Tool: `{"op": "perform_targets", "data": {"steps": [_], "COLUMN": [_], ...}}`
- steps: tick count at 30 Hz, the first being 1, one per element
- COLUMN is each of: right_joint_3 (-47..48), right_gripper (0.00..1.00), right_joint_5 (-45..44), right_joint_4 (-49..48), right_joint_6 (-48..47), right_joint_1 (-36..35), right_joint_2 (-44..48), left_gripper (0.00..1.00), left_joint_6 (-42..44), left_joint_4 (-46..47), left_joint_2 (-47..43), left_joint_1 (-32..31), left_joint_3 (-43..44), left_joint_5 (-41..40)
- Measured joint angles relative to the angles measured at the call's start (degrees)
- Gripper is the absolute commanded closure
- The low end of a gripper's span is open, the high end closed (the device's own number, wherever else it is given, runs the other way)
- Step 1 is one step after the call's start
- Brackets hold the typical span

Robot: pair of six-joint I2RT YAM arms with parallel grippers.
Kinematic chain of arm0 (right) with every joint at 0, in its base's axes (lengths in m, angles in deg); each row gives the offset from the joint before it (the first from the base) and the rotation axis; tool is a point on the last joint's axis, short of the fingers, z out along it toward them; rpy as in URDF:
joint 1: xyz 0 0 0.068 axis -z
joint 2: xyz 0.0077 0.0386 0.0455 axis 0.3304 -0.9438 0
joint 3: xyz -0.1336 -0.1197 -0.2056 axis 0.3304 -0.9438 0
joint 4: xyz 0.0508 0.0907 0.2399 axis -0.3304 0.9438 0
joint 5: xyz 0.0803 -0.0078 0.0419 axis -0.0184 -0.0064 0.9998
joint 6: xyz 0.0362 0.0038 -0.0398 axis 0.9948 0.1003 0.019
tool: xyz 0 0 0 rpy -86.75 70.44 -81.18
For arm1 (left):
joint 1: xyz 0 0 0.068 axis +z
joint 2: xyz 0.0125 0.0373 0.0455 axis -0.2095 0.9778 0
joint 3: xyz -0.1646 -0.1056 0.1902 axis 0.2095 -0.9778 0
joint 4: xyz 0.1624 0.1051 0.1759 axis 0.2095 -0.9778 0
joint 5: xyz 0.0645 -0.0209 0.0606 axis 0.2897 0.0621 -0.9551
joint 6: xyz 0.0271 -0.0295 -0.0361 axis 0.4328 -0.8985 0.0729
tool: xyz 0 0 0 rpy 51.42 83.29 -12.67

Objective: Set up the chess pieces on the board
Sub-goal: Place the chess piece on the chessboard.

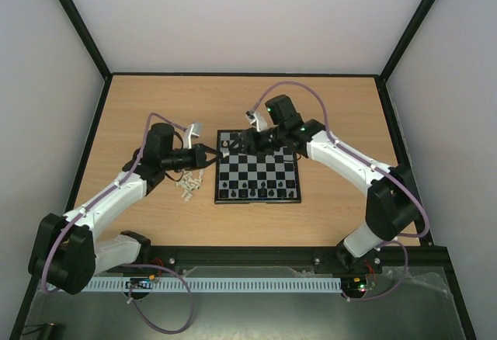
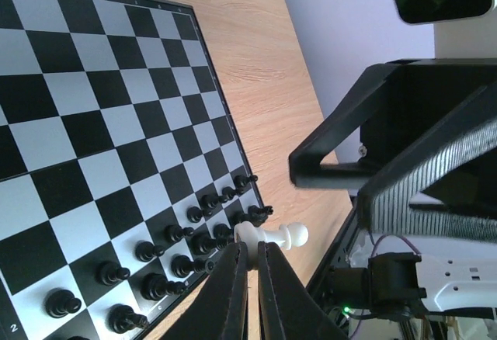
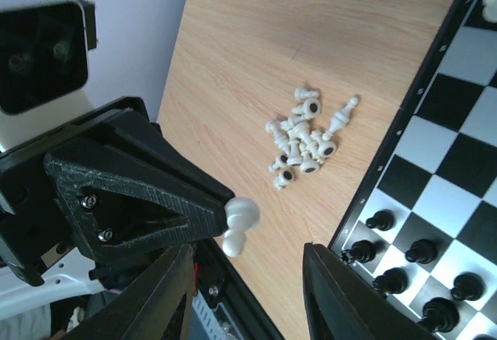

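Wooden tabletop (image 1: 155, 99), chessboard (image 1: 257, 168): white chessman (image 2: 272, 236) is clamped by left gripper (image 2: 250, 248), apparently offered for handover; right gripper (image 3: 247, 251) is part-open toward it, nothing gripped.

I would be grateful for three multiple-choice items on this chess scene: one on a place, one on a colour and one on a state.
1. Where, relative to the board, is the pile of loose white pieces? A on it; B left of it; C right of it.
2. What colour stands on the board's near rows? A black; B white; C red.
3. How is the left gripper? A open, empty; B shut on a black piece; C shut on a white piece.
Answers: B, the pile lies beside the board's left edge; A, those rows hold only black pieces; C, its jaws pinch a white piece.
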Motion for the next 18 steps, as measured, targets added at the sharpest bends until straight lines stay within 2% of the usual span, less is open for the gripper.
{"op": "perform_targets", "data": {"steps": [5, 9, 18], "right_joint_3": [0.9, 1.0, 1.0], "right_gripper": [0.60, 0.71, 0.72], "right_joint_5": [0.3, 0.3, 0.2], "right_joint_4": [0.1, 0.5, 0.7], "right_joint_6": [0.0, -0.2, -0.4], "right_joint_1": [-2.4, -3.6, -4.0], "right_joint_2": [-1.4, -2.3, -2.5], "left_gripper": [0.98, 0.98, 0.98], "left_joint_6": [-0.2, -0.3, -0.3], "left_joint_4": [0.4, 0.4, 0.4], "left_joint_2": [0.0, 0.0, 0.0], "left_joint_1": [-0.3, -0.4, -0.4], "left_joint_3": [-0.1, -0.1, -0.1], "left_joint_5": [0.7, 0.8, 0.7]}}
